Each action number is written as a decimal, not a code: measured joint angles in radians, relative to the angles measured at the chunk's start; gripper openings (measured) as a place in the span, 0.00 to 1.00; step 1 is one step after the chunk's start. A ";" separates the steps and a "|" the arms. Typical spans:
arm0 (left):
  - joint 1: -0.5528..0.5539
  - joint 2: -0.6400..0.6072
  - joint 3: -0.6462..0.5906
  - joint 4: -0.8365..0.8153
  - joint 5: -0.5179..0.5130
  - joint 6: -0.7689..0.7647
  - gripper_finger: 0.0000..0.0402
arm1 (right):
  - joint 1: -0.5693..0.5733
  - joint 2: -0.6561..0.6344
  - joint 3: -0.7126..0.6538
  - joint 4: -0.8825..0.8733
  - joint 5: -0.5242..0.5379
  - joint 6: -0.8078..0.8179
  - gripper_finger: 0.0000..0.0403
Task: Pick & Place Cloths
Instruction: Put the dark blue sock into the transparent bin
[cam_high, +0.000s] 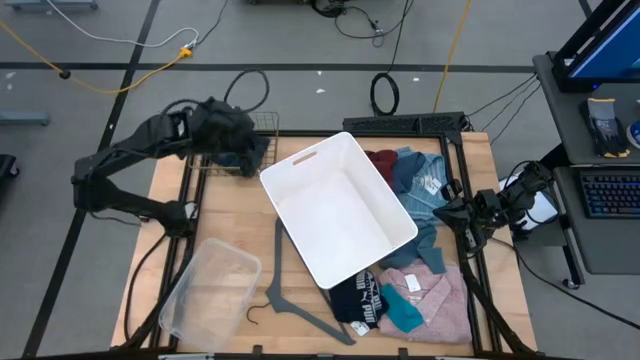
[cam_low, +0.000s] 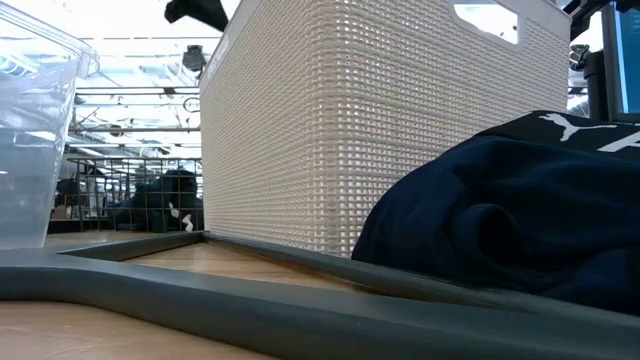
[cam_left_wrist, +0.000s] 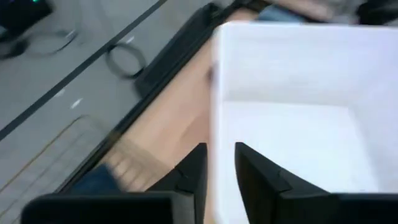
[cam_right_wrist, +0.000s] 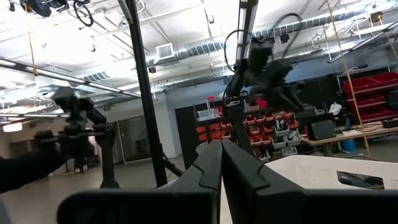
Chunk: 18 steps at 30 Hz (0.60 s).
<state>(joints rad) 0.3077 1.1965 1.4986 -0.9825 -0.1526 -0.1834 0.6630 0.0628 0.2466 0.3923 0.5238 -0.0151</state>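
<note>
My left gripper (cam_high: 250, 140) (cam_left_wrist: 221, 171) hovers over the table's far-left corner, between a wire basket (cam_high: 262, 125) and the white basket (cam_high: 340, 205). Its fingers stand a little apart with nothing between them. A navy cloth (cam_high: 245, 158) (cam_left_wrist: 99, 180) lies in the wire basket below it. Along the table's right side lie the maroon cloth (cam_high: 382, 160), the light-blue shirt (cam_high: 420, 185), the pink shirt (cam_high: 435, 295), the teal cloth (cam_high: 405, 312) and the black cloth with white print (cam_high: 358, 300) (cam_low: 520, 220). My right gripper (cam_high: 462, 212) (cam_right_wrist: 221, 155) waits shut at the right edge.
The white basket (cam_low: 350, 130) stands slantwise in the table's middle, partly over the cloths. A clear plastic bin (cam_high: 210, 290) (cam_low: 30, 130) sits near the left front corner. A grey hanger (cam_high: 285, 295) lies between the bin and the white basket. Dark frame rails border the table.
</note>
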 joint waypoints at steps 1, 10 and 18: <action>-0.025 -0.002 0.000 0.024 0.000 -0.004 0.17 | 0.000 0.000 0.000 0.000 0.000 0.000 0.01; -0.216 0.001 -0.046 0.254 0.022 0.021 0.01 | 0.000 0.000 0.000 0.000 0.001 0.000 0.01; -0.349 0.000 -0.048 0.372 -0.009 0.056 0.01 | 0.000 0.000 0.000 0.000 0.003 0.000 0.01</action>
<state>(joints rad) -0.0413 1.1965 1.4506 -0.6109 -0.1615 -0.1276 0.6628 0.0628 0.2470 0.3923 0.5266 -0.0154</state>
